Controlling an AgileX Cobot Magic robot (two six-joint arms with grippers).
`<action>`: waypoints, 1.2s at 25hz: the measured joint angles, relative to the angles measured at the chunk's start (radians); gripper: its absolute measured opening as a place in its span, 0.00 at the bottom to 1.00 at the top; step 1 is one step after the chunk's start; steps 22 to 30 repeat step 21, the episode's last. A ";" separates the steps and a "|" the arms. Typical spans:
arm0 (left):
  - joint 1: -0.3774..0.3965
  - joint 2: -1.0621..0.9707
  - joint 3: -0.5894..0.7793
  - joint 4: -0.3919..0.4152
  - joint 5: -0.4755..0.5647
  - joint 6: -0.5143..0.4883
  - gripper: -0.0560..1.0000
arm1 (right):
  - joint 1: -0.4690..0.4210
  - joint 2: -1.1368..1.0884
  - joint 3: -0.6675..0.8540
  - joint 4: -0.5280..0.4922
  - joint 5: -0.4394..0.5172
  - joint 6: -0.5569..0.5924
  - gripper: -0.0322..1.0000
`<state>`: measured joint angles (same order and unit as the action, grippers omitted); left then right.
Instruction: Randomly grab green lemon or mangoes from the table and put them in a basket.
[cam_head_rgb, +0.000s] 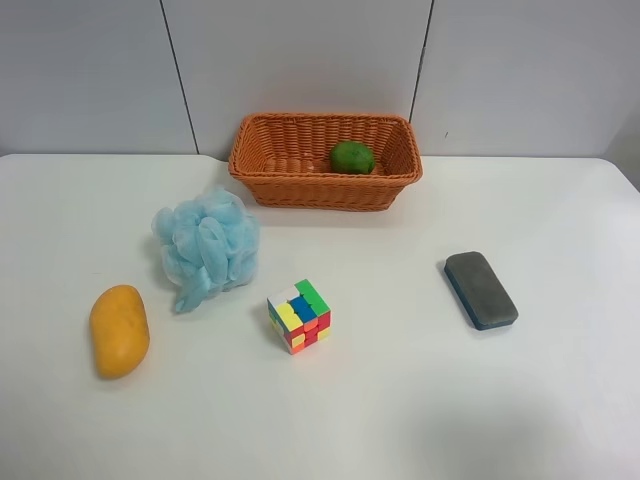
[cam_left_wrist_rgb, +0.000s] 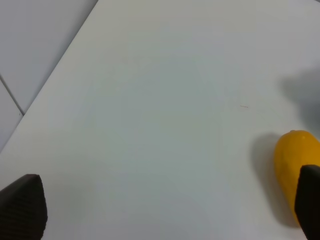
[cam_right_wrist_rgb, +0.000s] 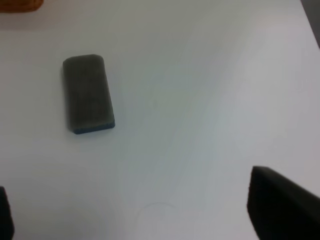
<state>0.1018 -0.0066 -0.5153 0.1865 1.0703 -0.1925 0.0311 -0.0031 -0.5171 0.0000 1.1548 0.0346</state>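
Observation:
The green lemon (cam_head_rgb: 352, 157) lies inside the orange-brown wicker basket (cam_head_rgb: 300, 190) at the back of the white table (cam_head_rgb: 420, 400). The orange-yellow mango (cam_head_rgb: 119, 330) lies on the table at the exterior high view's left. It also shows in the left wrist view (cam_left_wrist_rgb: 291, 160), right beside one finger of my left gripper (cam_left_wrist_rgb: 165, 210). That gripper is open and empty above bare table. My right gripper (cam_right_wrist_rgb: 142, 215) is open and empty, a short way from a dark eraser. Neither arm shows in the exterior high view.
A fluffy light-blue sponge (cam_head_rgb: 205, 245) sits between the mango and the basket. A multicoloured puzzle cube (cam_head_rgb: 299, 316) stands mid-table. A dark grey eraser (cam_head_rgb: 481, 290) lies at the right, also in the right wrist view (cam_right_wrist_rgb: 87, 94). A basket corner (cam_right_wrist_rgb: 20, 5) shows there.

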 joint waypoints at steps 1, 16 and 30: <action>0.000 0.000 0.000 0.000 0.000 0.000 0.99 | 0.000 0.000 0.000 0.000 -0.001 0.000 0.92; 0.000 0.000 0.000 0.000 0.000 0.000 0.99 | 0.000 0.000 0.036 -0.016 -0.088 -0.001 0.92; 0.000 0.000 0.000 0.000 0.000 0.000 0.99 | 0.000 0.000 0.036 -0.016 -0.088 -0.002 0.92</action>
